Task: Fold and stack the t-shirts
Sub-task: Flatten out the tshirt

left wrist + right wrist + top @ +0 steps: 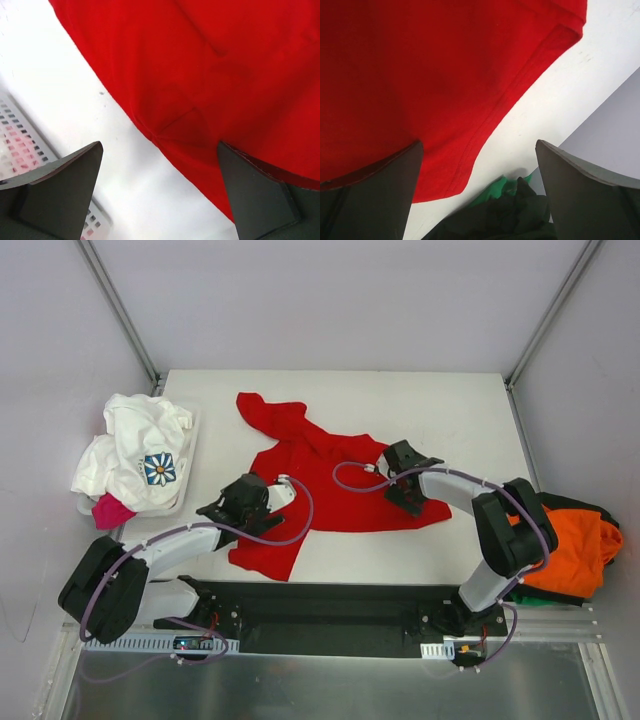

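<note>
On the table (pixel 450 410) a spread t-shirt (pixel 320 475) lies between a left heap (pixel 140 455) and a right heap (pixel 570 545) off the edge.

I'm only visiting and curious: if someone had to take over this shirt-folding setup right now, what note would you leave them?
Left gripper: open, holding nothing, over the near-left edge of the red t-shirt.
Right gripper: open, holding nothing, over the same shirt's right hem.
Where things are: the red t-shirt lies spread but rumpled mid-table. The white printed t-shirt and pink t-shirt are heaped at the left. The orange t-shirt and green t-shirt sit past the right edge.
Done: nothing looks folded or stacked.
Left: fold the red one, then the others, and stack them.
</note>
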`<state>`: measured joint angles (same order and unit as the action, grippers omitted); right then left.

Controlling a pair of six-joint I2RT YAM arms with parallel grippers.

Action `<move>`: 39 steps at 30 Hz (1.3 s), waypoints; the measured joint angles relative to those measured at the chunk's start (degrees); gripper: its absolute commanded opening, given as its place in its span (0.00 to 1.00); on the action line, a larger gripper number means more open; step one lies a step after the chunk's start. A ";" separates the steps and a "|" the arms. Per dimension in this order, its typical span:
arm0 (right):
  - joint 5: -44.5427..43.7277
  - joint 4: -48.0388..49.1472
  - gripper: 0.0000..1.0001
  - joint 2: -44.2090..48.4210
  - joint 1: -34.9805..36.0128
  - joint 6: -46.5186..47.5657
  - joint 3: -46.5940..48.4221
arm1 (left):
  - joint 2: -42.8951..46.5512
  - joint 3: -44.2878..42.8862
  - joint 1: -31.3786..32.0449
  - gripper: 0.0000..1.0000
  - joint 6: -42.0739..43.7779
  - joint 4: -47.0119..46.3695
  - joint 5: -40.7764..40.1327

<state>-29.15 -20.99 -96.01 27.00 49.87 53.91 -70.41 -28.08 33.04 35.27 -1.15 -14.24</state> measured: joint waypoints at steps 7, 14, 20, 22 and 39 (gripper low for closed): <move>-0.17 -3.28 0.97 1.44 2.45 -0.76 2.12 | 3.48 -1.79 -0.26 0.99 -0.33 3.54 -1.55; -0.63 -4.50 0.96 -2.82 2.45 -0.07 23.98 | 3.80 -17.68 -1.27 0.99 -1.88 2.64 -1.36; 1.62 -4.76 0.97 -14.19 2.47 0.74 41.18 | 0.76 -24.00 -2.43 0.99 -2.29 -2.25 -1.57; 3.32 -5.16 0.97 -17.68 2.58 0.79 42.53 | -1.36 -23.96 -3.02 1.00 -2.29 -2.75 -1.92; 11.65 -12.02 0.96 -26.67 5.55 1.64 47.52 | -4.46 -21.22 -10.99 0.99 -5.29 -6.80 -4.07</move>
<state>-17.50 -33.01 -122.67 32.56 51.51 101.43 -74.87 -49.30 22.04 29.98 -7.94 -18.31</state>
